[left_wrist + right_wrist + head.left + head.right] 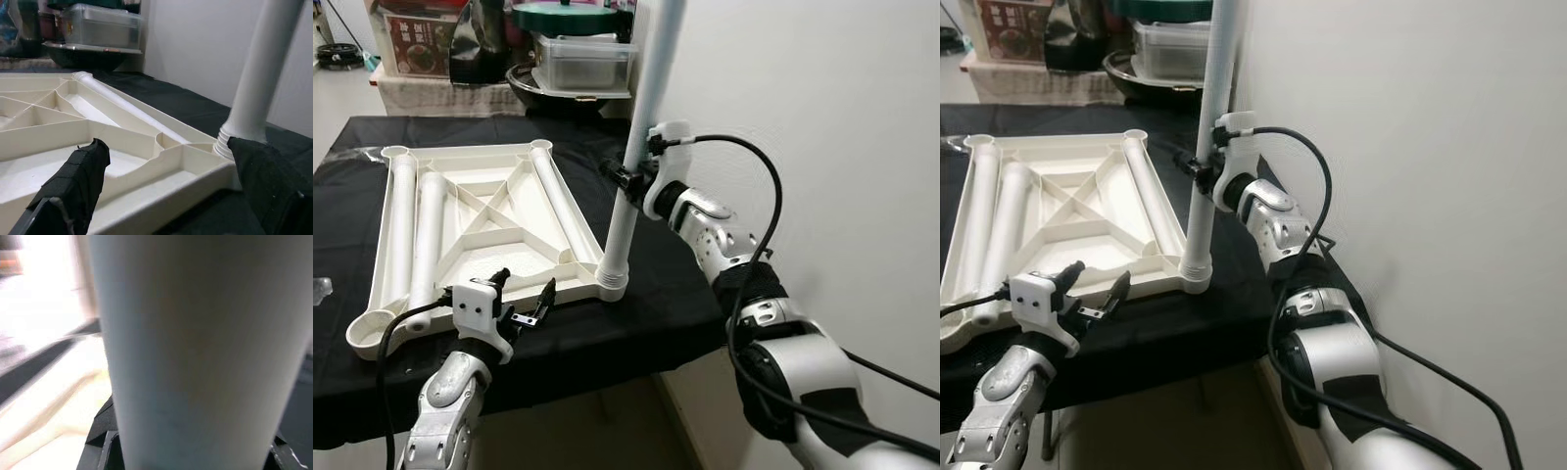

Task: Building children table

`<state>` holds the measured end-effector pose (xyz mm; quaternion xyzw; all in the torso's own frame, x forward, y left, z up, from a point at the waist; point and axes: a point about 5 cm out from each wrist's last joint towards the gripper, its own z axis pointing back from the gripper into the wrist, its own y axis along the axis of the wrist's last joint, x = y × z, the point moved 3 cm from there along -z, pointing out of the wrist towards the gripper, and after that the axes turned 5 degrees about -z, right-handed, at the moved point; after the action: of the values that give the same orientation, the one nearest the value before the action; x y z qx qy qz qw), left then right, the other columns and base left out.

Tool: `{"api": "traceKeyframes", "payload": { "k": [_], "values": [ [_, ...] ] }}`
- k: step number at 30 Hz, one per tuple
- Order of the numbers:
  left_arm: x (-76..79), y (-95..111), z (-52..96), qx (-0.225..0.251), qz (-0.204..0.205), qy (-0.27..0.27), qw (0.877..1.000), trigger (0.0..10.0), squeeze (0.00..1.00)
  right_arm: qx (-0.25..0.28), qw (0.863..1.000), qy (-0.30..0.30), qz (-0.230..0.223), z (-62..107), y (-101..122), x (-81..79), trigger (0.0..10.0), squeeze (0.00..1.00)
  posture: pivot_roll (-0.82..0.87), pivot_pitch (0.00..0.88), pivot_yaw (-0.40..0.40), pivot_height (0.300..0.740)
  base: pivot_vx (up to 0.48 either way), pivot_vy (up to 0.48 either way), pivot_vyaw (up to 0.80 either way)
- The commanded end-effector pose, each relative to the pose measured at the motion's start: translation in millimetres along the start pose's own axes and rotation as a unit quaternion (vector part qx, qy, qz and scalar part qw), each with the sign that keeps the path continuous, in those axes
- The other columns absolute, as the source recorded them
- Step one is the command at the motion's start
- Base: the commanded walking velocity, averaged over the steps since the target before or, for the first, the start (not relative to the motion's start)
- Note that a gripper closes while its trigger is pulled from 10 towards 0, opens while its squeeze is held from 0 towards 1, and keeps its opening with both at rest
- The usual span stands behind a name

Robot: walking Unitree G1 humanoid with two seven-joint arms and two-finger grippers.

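Observation:
A white plastic table top (475, 220) lies upside down on the black-covered table (646, 323). One white table leg (641, 137) stands upright in its near right corner socket (612, 279). My right gripper (625, 178) is shut on this leg about halfway up. In the right wrist view the leg (195, 352) is very close. Loose white legs (416, 230) lie inside the tray. My left gripper (524, 294) is open just in front of the table top's near edge, holding nothing. Its fingers (73, 186) frame that edge in the left wrist view.
A white wall (822, 117) runs close along the right side. Behind the table stand a clear lidded box (582, 64), a dark bowl (543, 93) and a printed carton (421, 39). The black cloth's front edge is near my left arm.

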<state>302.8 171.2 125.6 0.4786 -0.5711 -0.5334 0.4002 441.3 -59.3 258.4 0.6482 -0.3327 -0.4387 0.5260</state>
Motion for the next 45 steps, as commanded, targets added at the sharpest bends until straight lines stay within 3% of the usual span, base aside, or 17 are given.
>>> {"api": "traceKeyframes", "payload": {
  "k": [1,6,9,10,13,14,21,22,23,27,31,36,37,38,39,44,45],
  "values": [
    [-2.4,10,9.2,0.010,-0.008,0.015,1.000,10.0,0.00,-0.041,0.981,-0.186,-0.036,14.3,-33,48.1,0.0,0.00,0.10,0.000,-0.133,0.740,0.000,0.000,0.00],
    [9.5,23,44.1,0.025,-0.018,0.078,0.996,10.0,0.00,-0.041,0.958,-0.274,-0.070,26.7,-58,42.8,0.0,0.00,0.09,0.000,-0.103,0.740,0.000,0.000,0.00],
    [11.2,23,49.4,0.025,-0.014,0.089,0.996,10.0,0.00,-0.040,0.957,-0.278,-0.072,27.3,-60,40.6,0.0,0.00,0.09,0.000,-0.103,0.740,0.000,0.000,0.00],
    [23.0,11,75.9,-0.005,-0.027,0.111,0.993,10.0,0.00,-0.050,0.965,-0.246,-0.074,26.8,-66,26.3,7.6,0.00,0.13,0.000,-0.116,0.740,0.000,0.000,0.00],
    [28.7,1,93.3,-0.029,-0.041,0.127,0.991,10.0,0.00,-0.070,0.971,-0.215,-0.072,25.6,-71,17.0,7.6,0.00,0.13,0.000,-0.119,0.740,0.000,0.000,0.00],
    [25.4,-1,97.7,-0.034,-0.036,0.149,0.988,10.0,0.00,-0.073,0.976,-0.193,-0.068,25.0,-69,11.4,10.0,0.00,0.13,0.000,-0.126,0.740,0.000,0.000,0.00],
    [24.8,-3,96.0,-0.039,-0.026,0.159,0.986,10.0,0.00,-0.044,0.985,-0.158,-0.060,23.8,-55,1.9,10.0,0.00,0.13,0.000,-0.132,0.740,0.000,0.000,0.00],
    [28.6,-3,93.8,-0.041,-0.026,0.147,0.988,10.0,0.00,-0.038,0.987,-0.150,-0.054,23.5,-50,1.8,10.0,1.00,0.12,0.000,-0.122,0.740,0.000,0.000,0.00],
    [32.5,-2,93.0,-0.046,-0.024,0.137,0.989,10.0,0.00,-0.019,0.994,-0.104,-0.020,20.6,-26,3.7,10.0,0.00,0.12,0.000,-0.120,0.740,0.000,0.000,0.00],
    [33.2,-1,93.4,-0.047,-0.024,0.136,0.989,10.0,0.00,-0.005,0.996,-0.083,-0.012,19.5,-13,4.5,10.0,0.00,0.12,0.000,-0.120,0.740,0.000,0.000,0.00],
    [39.2,0,93.5,-0.048,-0.025,0.127,0.990,10.0,0.00,0.030,0.994,0.086,0.056,18.4,20,-8.1,10.0,0.00,0.13,0.000,-0.124,0.740,0.000,0.000,0.00],
    [41.9,0,92.2,-0.047,-0.027,0.121,0.991,10.0,0.00,0.003,0.977,0.186,0.105,23.1,16,-11.6,10.0,0.00,0.13,0.000,-0.125,0.740,0.000,0.000,0.00],
    [42.9,1,91.1,-0.047,-0.028,0.116,0.992,10.0,0.00,-0.014,0.975,0.197,0.104,21.5,9,-11.0,4.8,0.00,0.14,0.000,-0.122,0.740,0.000,0.000,0.00],
    [42.9,1,91.1,-0.047,-0.028,0.116,0.992,10.0,0.00,-0.014,0.975,0.197,0.104,21.5,9,-11.0,4.8,0.00,0.14,0.000,-0.122,0.740,0.000,0.000,0.00],
    [43.7,1,90.3,-0.047,-0.029,0.111,0.992,10.0,0.00,-0.028,0.974,0.202,0.097,20.1,2,-10.8,0.0,0.00,0.14,0.000,-0.123,0.740,0.000,0.000,0.00],
    [45.4,1,89.1,-0.046,-0.035,0.101,0.993,10.0,0.00,-0.059,0.985,0.142,0.074,11.9,-14,-5.2,0.0,0.00,0.15,0.000,-0.127,0.740,0.000,0.000,0.00],
    [45.1,2,89.3,-0.046,-0.036,0.101,0.993,10.0,0.00,-0.058,0.996,0.052,0.050,7.8,-16,8.9,0.0,0.00,0.14,0.000,-0.126,0.740,0.000,0.000,0.00]
  ]
}}
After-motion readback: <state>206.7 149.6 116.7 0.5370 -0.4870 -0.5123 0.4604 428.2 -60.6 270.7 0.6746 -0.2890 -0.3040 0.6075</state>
